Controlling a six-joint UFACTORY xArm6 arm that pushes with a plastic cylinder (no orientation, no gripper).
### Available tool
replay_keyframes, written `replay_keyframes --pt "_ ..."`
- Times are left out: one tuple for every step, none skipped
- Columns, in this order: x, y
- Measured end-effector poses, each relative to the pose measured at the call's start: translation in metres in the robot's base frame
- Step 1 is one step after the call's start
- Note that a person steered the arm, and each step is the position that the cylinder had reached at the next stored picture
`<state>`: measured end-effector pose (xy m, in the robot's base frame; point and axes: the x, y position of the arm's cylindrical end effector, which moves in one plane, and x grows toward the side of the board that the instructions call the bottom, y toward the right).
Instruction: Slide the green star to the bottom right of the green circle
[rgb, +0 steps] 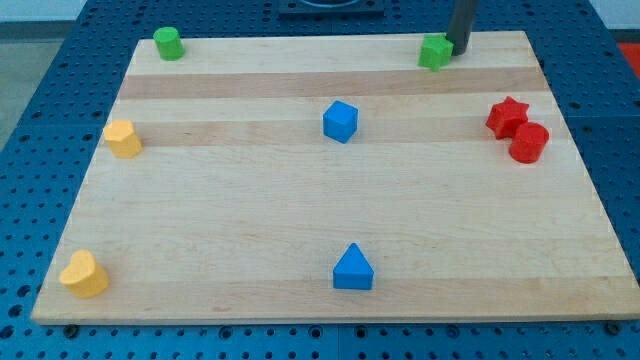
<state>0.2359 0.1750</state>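
Pale wooden desk on blue pegboard. Green star at top edge, right of centre, small and chunky. Rod tool, no jaws to spread, tip touching star's right side. Green circle far off at top left. Blue cube mid-desk; red star and red cylinder at right, touching.
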Motion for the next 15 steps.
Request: replay_keyframes --pt "0.010 -0.017" --pt "0.018 -0.036" --pt "0.029 -0.057" --pt "0.039 -0.082" --pt "0.044 -0.112" --pt "0.045 -0.146" --pt "0.045 -0.178" --pt "0.044 -0.203" --pt "0.040 -0.217" --pt "0.035 -0.217" --pt "0.029 -0.216" --pt "0.021 -0.216" --pt "0.012 -0.214" --pt "0.007 -0.199" --pt "0.005 -0.181"
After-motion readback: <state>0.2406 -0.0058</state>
